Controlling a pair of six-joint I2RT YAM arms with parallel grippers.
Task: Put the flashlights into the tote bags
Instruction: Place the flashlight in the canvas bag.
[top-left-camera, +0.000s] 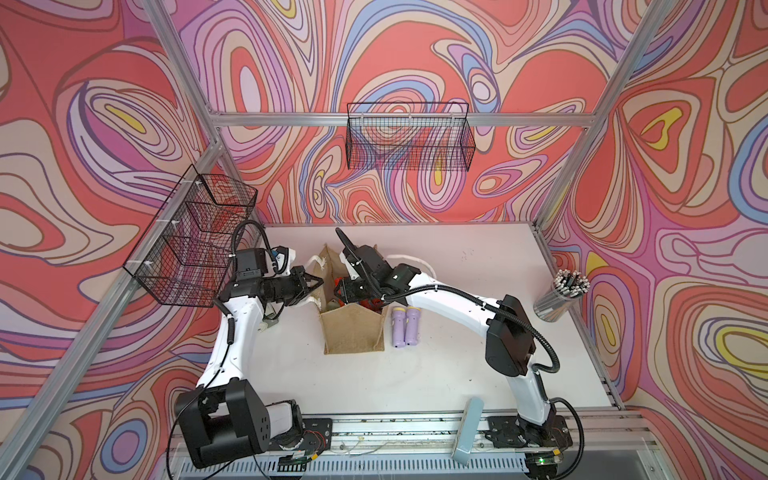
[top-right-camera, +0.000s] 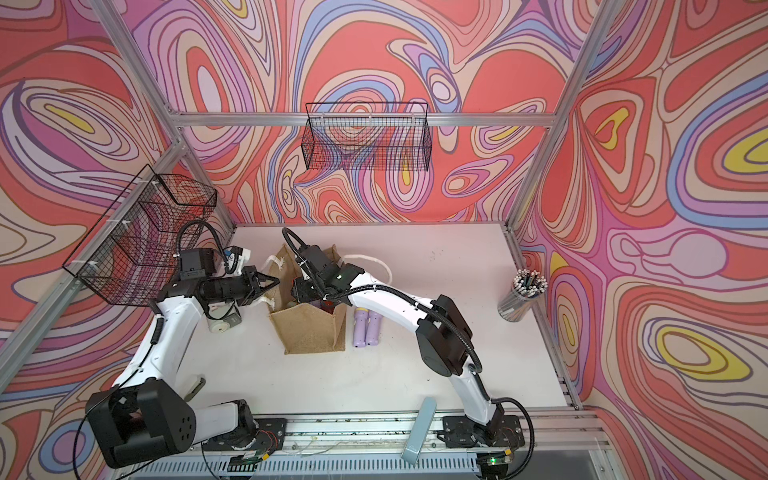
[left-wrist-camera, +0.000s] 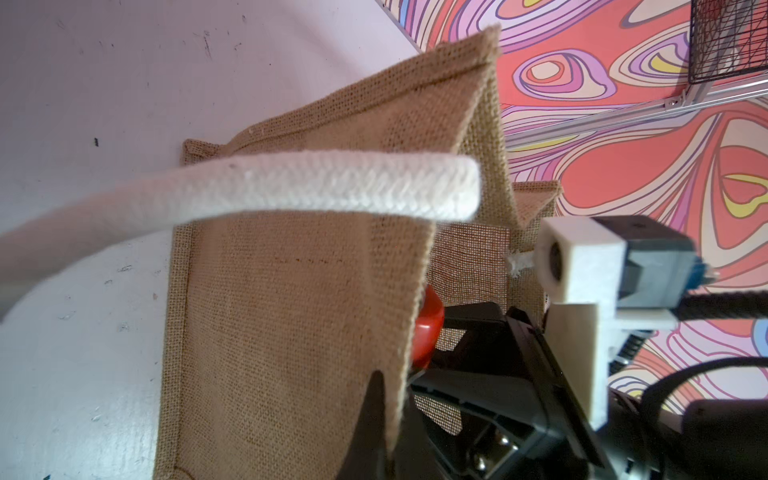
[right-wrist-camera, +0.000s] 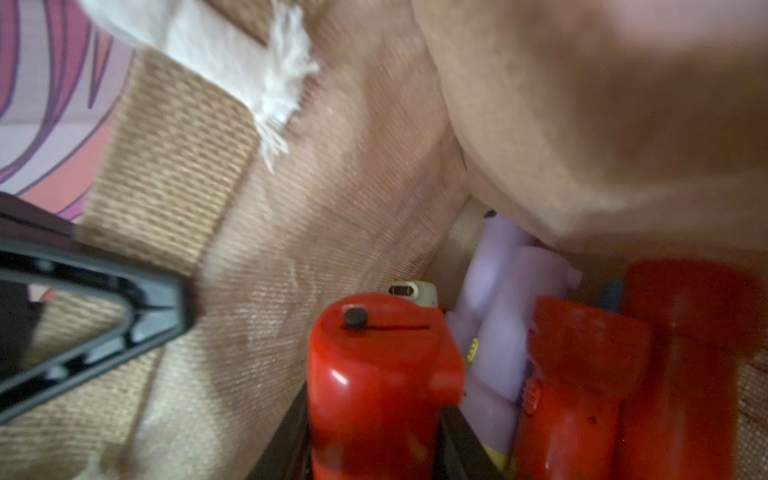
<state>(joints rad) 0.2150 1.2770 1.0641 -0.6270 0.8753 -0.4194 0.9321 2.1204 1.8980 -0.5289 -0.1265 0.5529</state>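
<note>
Tote bag (top-left-camera: 351, 332) stands upright at the middle of the tabletop (top-left-camera: 478, 340), mouth open. Left end effector (top-left-camera: 319, 283) is closed, pinching the bag's left wall at the rim. Right end effector (top-left-camera: 347, 291) is down in the mouth, clamped on a red flashlight (right-wrist-camera: 374, 374). Stowed flashlights (right-wrist-camera: 503, 316), lilac and red, lie inside beside it. Two lilac flashlights (top-left-camera: 398, 330) lie side by side on the tabletop, just beside the bag's right wall
</note>
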